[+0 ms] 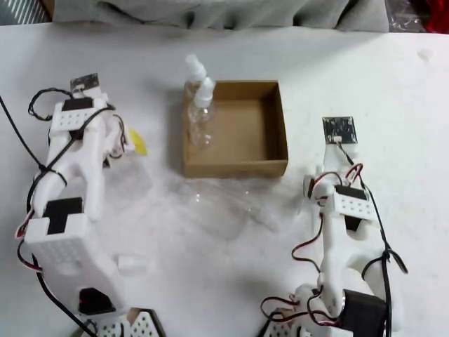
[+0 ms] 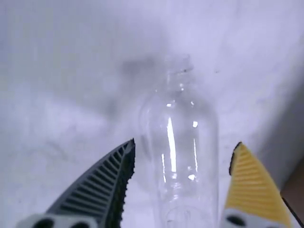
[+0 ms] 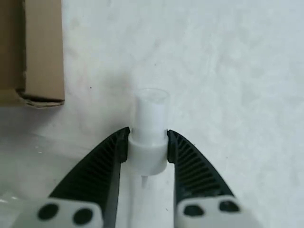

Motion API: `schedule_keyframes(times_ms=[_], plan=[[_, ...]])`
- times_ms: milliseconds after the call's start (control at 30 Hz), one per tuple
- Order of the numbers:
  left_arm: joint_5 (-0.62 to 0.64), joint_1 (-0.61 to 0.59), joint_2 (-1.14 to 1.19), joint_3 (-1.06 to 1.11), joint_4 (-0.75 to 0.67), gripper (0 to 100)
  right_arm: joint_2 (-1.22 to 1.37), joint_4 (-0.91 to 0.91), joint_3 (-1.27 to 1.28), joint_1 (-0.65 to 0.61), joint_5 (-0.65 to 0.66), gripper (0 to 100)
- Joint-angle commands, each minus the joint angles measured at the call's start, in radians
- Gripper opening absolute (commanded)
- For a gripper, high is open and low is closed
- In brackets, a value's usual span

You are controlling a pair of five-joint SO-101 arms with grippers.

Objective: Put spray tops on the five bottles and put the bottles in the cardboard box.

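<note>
Surface [image 1: 393,77]: white, the bare patch on your far right.
Grey cloth [image 1: 210,12]: bunched along your far edge.
Red item [image 1: 431,10]: far corner, can't tell what.

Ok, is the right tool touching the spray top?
Touching. In the right wrist view the right tool clamps the spray top by its collar, no gap either side.

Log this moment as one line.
left gripper: open over uncapped bottle | right gripper: shut on spray top | cardboard box: two capped bottles at its left wall
</note>
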Motion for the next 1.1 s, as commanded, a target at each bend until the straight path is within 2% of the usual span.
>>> schedule_keyframes(times_ms=[0, 167, 400, 467, 533, 633, 700, 767, 967, 1067], plan=[[0.018, 0.01, 0.004, -0.023, -0.029, 29, 0.004, -0.025, -0.038, -0.01, 0.014, 1.5], [0.095, 0.004, 0.031, -0.025, -0.103, 29, 0.004, -0.021, -0.038, -0.01, 0.014, 1.5], [0.153, 0.008, 0.038, -0.021, -0.114, 29, 0.004, -0.019, -0.037, -0.01, 0.014, 1.5], [0.155, 0.012, 0.039, -0.015, -0.114, 25, 0.004, -0.019, -0.037, -0.01, 0.014, 1.5], [0.14, 0.022, 0.039, -0.014, -0.114, 16, 0.004, -0.018, -0.037, -0.01, 0.014, 1.5], [0.038, 0.045, 0.039, -0.015, -0.114, 1, 0.004, -0.018, -0.037, -0.01, 0.014, 1.5], [-0.005, 0.064, 0.039, -0.015, -0.114, 5, 0.004, -0.018, -0.037, -0.01, 0.014, 1.5], [-0.044, 0.07, 0.039, -0.014, -0.114, 4, 0.004, -0.018, -0.035, -0.01, 0.014, 1.5], [-0.434, 0.071, 0.039, -0.023, -0.114, 2, 0.004, -0.018, -0.035, -0.01, 0.014, 1.5], [-0.493, 0.081, 0.039, -0.018, -0.133, 3, 0.004, -0.018, -0.035, -0.01, 0.014, 1.5]])
